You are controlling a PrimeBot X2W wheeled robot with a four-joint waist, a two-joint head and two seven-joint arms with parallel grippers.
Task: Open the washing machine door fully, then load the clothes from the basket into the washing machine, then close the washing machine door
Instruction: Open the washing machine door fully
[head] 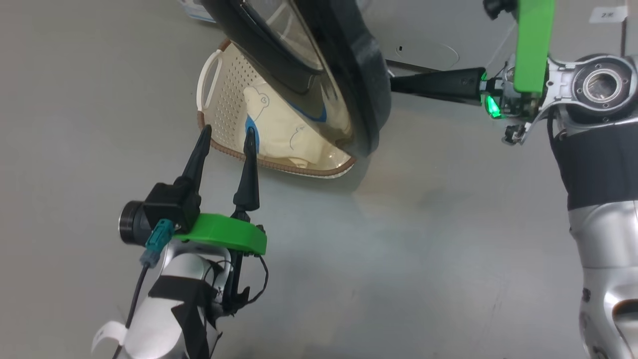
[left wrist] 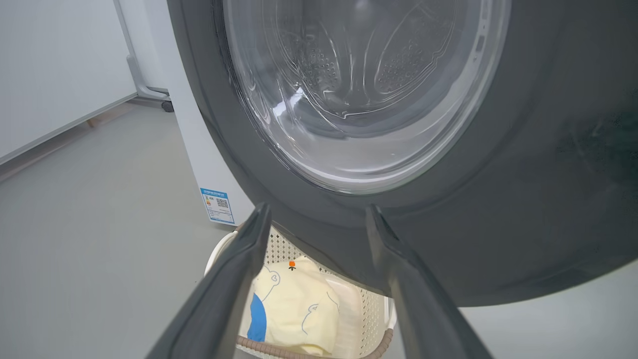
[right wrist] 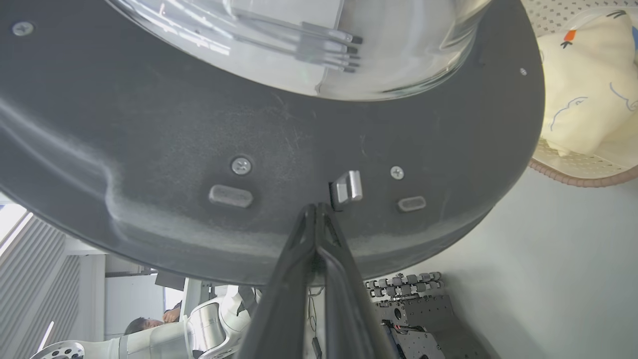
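Over the basket [head: 219,94] hangs the door [head: 366,75], hiding part of the clothes [head: 279,132] — left gripper [head: 228,130] spread wide at near rim; right gripper [head: 394,82] pinched together, tips on door rim by latch [right wrist: 349,185] — open floor [head: 423,249] near, right.

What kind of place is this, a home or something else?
Probably a robot test lab, not a home: the washing machine stands on a bare grey floor, near a wheeled white partition.

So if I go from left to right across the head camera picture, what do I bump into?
Left end effector → washing machine door → right end effector. The basket and the clothes overlap the first two, so they are left out.
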